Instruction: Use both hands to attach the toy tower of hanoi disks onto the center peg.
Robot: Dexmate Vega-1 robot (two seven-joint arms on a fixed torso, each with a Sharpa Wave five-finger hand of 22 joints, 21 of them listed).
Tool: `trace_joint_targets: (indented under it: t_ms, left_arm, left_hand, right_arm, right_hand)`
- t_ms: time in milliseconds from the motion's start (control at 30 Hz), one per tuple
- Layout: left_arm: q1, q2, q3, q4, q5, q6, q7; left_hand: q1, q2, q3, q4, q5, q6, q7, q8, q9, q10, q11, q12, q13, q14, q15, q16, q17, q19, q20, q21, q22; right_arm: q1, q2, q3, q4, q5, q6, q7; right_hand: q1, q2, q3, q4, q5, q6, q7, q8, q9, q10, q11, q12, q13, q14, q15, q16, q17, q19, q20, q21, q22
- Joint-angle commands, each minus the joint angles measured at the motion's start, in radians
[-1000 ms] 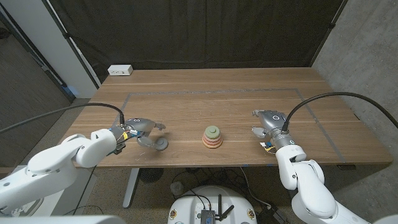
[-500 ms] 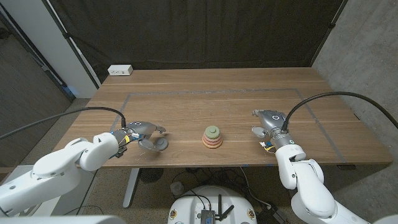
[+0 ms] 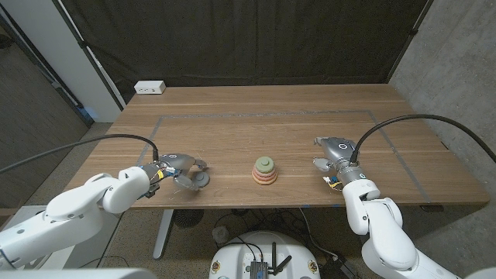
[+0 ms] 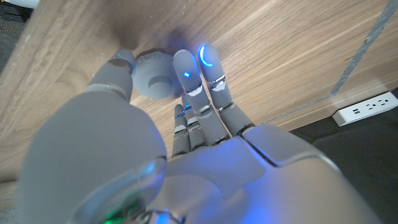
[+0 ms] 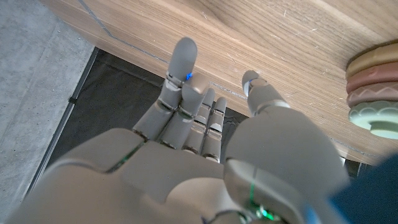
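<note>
Risk sits mainly at the left hand (image 3: 177,168), lower left of centre in the head view, where its fingers close around a grey disk (image 3: 199,180) lying on the wooden table (image 3: 263,124). In the left wrist view the thumb (image 4: 118,71) touches one edge of the disk and a lit fingertip (image 4: 185,65) touches the opposite edge, so the hand pinches the disk, though whether it is lifted cannot be told. Such a thin edge pinch could let the flat disk tilt or slip as it rises, and a tilted disk would likely not sit flat on top of the stack.

The stack (image 3: 264,171), at lower centre of the head view, already carries 4 rings on its center peg: pale orange at the bottom, then 2 pinkish ones, then green on top. The grey disk lies just left of it, apart from it.

The right hand (image 3: 335,157), right of the stack, holds nothing, its fingers loosely apart and clear of the rings. No containers appear on the table. A white power strip (image 3: 149,87) rests at the upper left.
</note>
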State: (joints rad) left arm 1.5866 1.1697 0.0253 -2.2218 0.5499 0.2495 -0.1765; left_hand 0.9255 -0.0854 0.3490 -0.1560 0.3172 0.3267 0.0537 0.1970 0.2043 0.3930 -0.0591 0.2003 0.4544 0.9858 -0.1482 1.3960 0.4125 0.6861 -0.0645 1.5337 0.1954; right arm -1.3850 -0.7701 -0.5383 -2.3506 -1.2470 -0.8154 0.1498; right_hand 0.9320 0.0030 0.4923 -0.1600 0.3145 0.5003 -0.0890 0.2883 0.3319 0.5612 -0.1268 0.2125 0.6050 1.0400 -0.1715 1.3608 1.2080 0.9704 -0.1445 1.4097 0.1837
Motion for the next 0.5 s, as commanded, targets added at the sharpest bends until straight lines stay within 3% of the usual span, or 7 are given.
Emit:
trace_joint_targets:
  t_ms: [33, 500]
  left_arm:
    - [-0.027, 0.014, 0.056, 0.01, -0.021, 0.029, 0.049]
    - [-0.091, 0.049, 0.145, 0.023, -0.063, 0.076, 0.07]
  left_hand:
    - [0.007, 0.005, -0.002, -0.001, -0.002, 0.013, -0.001, 0.009, 0.003, 0.015, 0.0, 0.009, 0.002, 0.007, -0.071, 0.009, 0.002, 0.012, -0.14, -0.001, 0.001]
    - [0.015, 0.013, -0.001, -0.003, -0.002, 0.026, -0.003, 0.013, 0.003, 0.036, -0.004, 0.016, -0.002, 0.012, -0.071, 0.012, 0.002, 0.014, -0.14, 0.0, 0.002]
  right_arm:
    - [-0.005, 0.001, 0.006, -0.002, -0.003, 0.0, 0.003]
    - [-0.001, 0.004, 0.007, -0.001, -0.012, 0.001, 0.025]
  right_hand:
    - [-0.001, 0.005, 0.006, -0.002, 0.007, 0.007, -0.003, 0.004, 0.003, 0.01, -0.003, -0.004, 0.005, -0.004, -0.047, -0.001, 0.002, -0.006, -0.073, 0.008, 0.002]
    - [-0.002, 0.007, 0.007, -0.001, 0.009, 0.007, -0.003, 0.003, 0.003, 0.012, -0.004, -0.004, 0.006, -0.002, -0.046, 0.0, 0.005, -0.007, -0.073, 0.01, 0.002]
